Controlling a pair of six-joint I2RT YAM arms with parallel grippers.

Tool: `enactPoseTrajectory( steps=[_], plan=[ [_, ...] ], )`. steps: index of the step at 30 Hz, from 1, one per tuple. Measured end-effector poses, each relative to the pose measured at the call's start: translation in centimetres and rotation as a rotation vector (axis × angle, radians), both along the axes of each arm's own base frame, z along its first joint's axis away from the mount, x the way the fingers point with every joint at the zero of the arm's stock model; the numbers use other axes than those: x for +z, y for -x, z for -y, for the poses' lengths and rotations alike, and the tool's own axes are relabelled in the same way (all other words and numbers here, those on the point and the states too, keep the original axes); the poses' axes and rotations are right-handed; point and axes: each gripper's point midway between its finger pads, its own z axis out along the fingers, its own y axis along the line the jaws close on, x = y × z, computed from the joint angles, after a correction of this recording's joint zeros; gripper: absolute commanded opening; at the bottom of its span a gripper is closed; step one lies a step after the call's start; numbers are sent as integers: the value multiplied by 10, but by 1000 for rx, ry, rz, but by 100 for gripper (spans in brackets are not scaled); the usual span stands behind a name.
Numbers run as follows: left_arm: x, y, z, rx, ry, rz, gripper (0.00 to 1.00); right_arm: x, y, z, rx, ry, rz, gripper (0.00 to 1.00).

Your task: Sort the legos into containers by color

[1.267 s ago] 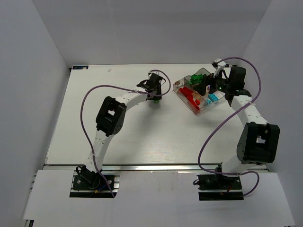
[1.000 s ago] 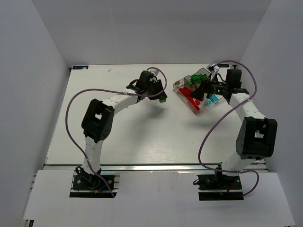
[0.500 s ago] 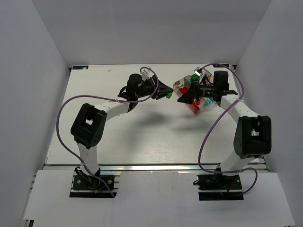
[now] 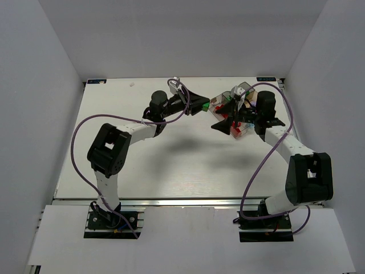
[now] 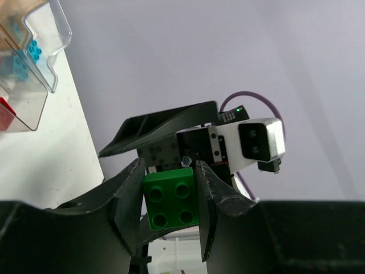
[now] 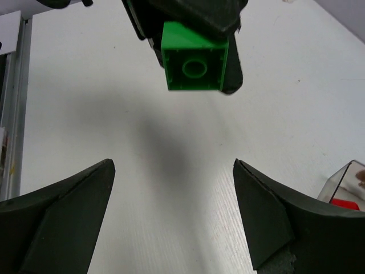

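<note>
My left gripper (image 5: 169,172): clamps green brick (image 5: 171,197), moved right, near the tray (image 4: 244,89). My right gripper (image 6: 171,171): gaping, empty; handover likely.

top cam overhead, wide, wrist cams close, face-to-face, share green lego (image 5: 171,197)

A lab booth: white walls (image 4: 34,114) enclose the robot table (image 4: 171,165).

A green four-stud brick (image 5: 171,197) sits clamped hollow-side out in the left claw (image 5: 169,171), in the air just beside the clear compartmented tray (image 5: 48,28) holding red bricks (image 4: 221,108) and cyan bricks (image 5: 25,57).
</note>
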Motion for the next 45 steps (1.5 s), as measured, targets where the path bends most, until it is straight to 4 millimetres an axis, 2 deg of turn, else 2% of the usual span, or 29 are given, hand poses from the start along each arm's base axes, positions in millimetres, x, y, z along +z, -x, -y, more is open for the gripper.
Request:
enactPoseTrajectory(
  steps=[9, 13, 22, 25, 28, 29, 32, 36, 39, 41, 42, 43, 45],
  plan=[
    [-12, 9, 2, -59, 14, -31, 20, 19, -7, -15, 24, -46, 76, 89],
    [-9, 12, 2, -75, 21, -19, 20, 27, -7, -22, 36, -60, 100, 89],
    [-17, 12, 4, -90, 19, -27, 20, 32, -7, -36, 38, -71, 101, 87],
    [-23, 11, 5, -91, 14, -39, 20, 32, -8, -38, 27, -70, 102, 81],
    [-25, 13, 4, -94, 11, -45, 20, 32, -8, -41, 24, -70, 106, 70],
    [-25, 13, 4, -95, 12, -47, 21, 32, -8, -41, 22, -69, 107, 63],
    [-23, 14, 4, -103, 19, -40, 20, 33, -12, -41, 5, -66, 120, 52],
    [-19, 15, 4, -106, 32, -30, 20, 33, -14, -40, -10, -64, 122, 47],
    [-19, 14, 4, -105, 42, -25, 21, 33, -15, -41, -14, -64, 124, 38],
    [-19, 13, 4, -103, 50, -25, 21, 32, -16, -41, -22, -62, 121, 25],
    [-19, 13, 4, -102, 53, -26, 22, 33, -16, -41, -24, -62, 123, 22],
    [-18, 13, 4, -102, 56, -25, 23, 33, -16, -41, -24, -63, 126, 19],
    [-17, 13, 4, -99, 61, -26, 40, 34, -17, -41, -26, -64, 131, 16]
  ],
)
